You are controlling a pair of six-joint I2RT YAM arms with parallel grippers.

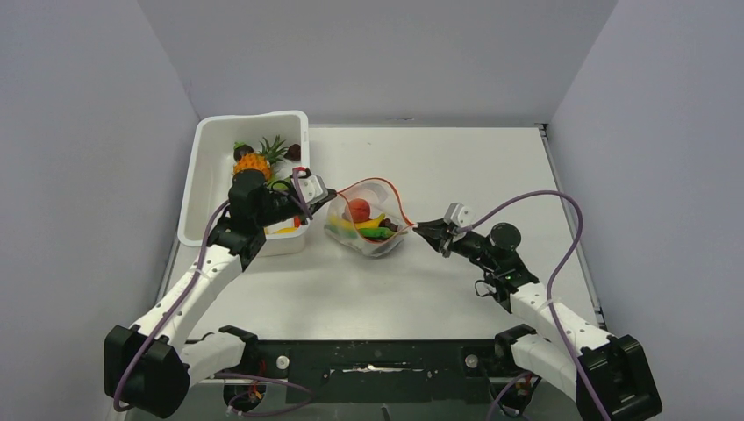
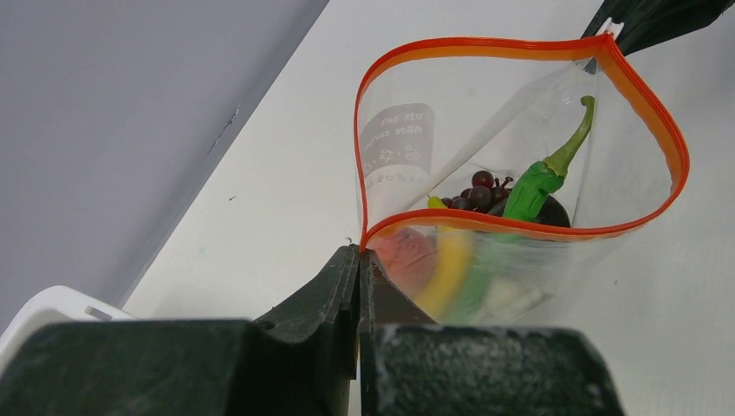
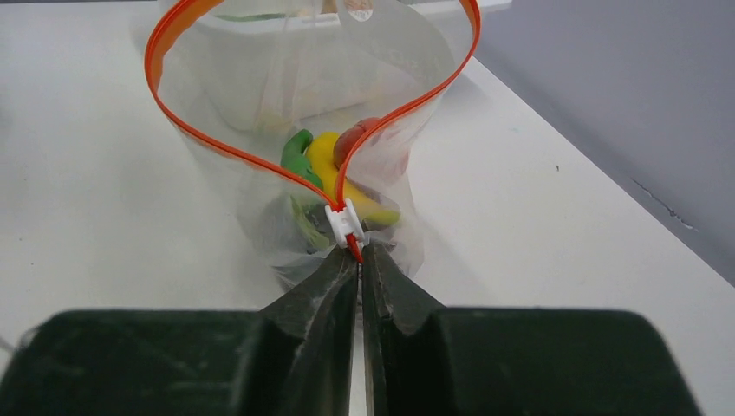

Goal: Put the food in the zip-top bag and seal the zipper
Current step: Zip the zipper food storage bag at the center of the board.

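Note:
The clear zip-top bag point(image 1: 368, 224) stands on the table, its mouth wide open, ringed by the red-orange zipper point(image 2: 520, 43). Inside lie a red-orange round fruit point(image 1: 359, 209), a yellow banana point(image 3: 325, 156), a green pod point(image 2: 537, 184) and dark grapes point(image 2: 477, 192). My left gripper point(image 2: 360, 253) is shut on the bag's left corner, where the zipper strip ends. My right gripper point(image 3: 357, 253) is shut on the bag's right corner, just behind the white slider point(image 3: 345, 221). A pineapple point(image 1: 253, 160) lies in the white tub point(image 1: 200, 175).
The white rectangular tub stands at the back left, next to my left arm, with a dark item point(image 1: 293, 152) near its far right corner. Grey walls close in the table on the left, back and right.

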